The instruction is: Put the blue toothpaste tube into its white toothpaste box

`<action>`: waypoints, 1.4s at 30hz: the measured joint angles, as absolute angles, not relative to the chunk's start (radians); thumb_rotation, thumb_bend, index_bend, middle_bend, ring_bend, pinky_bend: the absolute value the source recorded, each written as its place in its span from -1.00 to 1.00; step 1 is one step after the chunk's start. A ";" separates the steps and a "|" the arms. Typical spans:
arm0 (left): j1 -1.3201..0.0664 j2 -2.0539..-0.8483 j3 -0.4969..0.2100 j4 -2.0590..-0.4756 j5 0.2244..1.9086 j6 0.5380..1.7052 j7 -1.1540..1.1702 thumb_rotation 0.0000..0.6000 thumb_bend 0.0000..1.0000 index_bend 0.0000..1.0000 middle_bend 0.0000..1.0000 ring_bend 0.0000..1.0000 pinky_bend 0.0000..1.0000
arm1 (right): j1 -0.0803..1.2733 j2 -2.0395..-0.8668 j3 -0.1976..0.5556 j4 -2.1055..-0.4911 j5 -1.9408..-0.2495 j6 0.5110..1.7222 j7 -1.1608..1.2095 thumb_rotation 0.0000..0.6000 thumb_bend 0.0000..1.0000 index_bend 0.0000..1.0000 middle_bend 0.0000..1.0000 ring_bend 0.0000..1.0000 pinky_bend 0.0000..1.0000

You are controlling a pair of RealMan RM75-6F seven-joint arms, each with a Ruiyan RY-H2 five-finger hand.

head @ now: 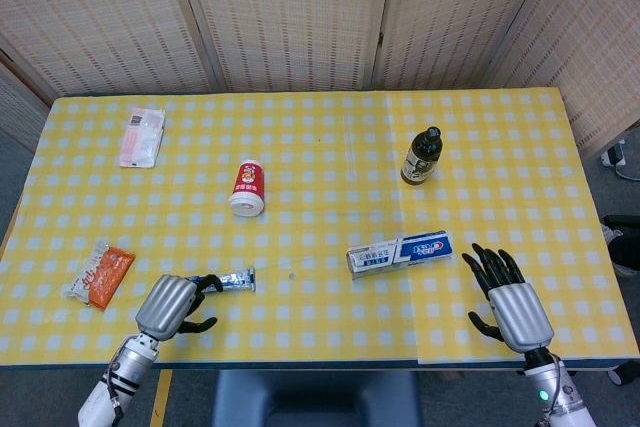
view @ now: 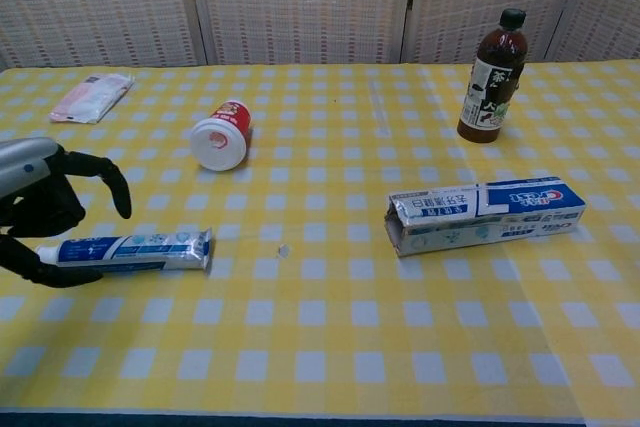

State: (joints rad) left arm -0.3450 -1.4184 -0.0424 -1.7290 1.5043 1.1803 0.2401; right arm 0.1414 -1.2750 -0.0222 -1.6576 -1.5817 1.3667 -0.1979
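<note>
The blue toothpaste tube (view: pixel 130 250) lies flat near the table's front left, its cap pointing left. In the head view only its right end (head: pixel 236 280) shows past my hand. My left hand (view: pixel 42 209) arches over the cap end, fingers curved above it and thumb on the near side, without gripping it; the same left hand (head: pixel 176 303) shows in the head view. The white toothpaste box (view: pixel 485 213) lies on its side to the right with its open flap end facing left, also visible as the box (head: pixel 399 252) from above. My right hand (head: pixel 507 299) hovers open right of the box.
A red can (view: pixel 221 136) lies on its side behind the tube. A dark bottle (view: pixel 492 77) stands behind the box. A pink packet (view: pixel 92 97) lies at the far left and an orange packet (head: pixel 101 275) lies left of my left hand.
</note>
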 measured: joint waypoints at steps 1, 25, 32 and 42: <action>-0.351 -1.428 -0.049 -1.734 1.484 1.171 0.260 1.00 -0.56 -0.08 1.00 1.00 1.00 | 0.142 -1.276 -0.022 -1.657 -1.579 1.365 -0.200 1.00 -0.40 -1.00 -1.00 -1.00 -1.00; -0.511 -1.613 -0.153 -1.611 1.110 1.039 0.505 1.00 -0.39 -0.18 1.00 1.00 1.00 | 0.156 -1.276 -0.010 -1.655 -1.548 1.341 -0.199 1.00 -0.40 -1.00 -1.00 -1.00 -1.00; -0.531 -1.620 -0.149 -1.576 1.056 1.032 0.526 1.00 -0.50 -0.21 1.00 1.00 1.00 | 0.157 -1.279 -0.008 -1.655 -1.541 1.341 -0.206 1.00 -0.40 -1.00 -1.00 -1.00 -1.00; -0.547 -1.632 -0.141 -1.557 1.000 1.051 0.552 1.00 -0.52 -0.13 1.00 1.00 1.00 | 0.158 -1.279 -0.016 -1.658 -1.551 1.341 -0.211 1.00 -0.40 -1.00 -1.00 -1.00 -1.00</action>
State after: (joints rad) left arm -0.5468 -1.6319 -0.1408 -1.5570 1.0005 1.0505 0.5519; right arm 0.1582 -1.2788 -0.0158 -1.6576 -1.5506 1.3409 -0.2108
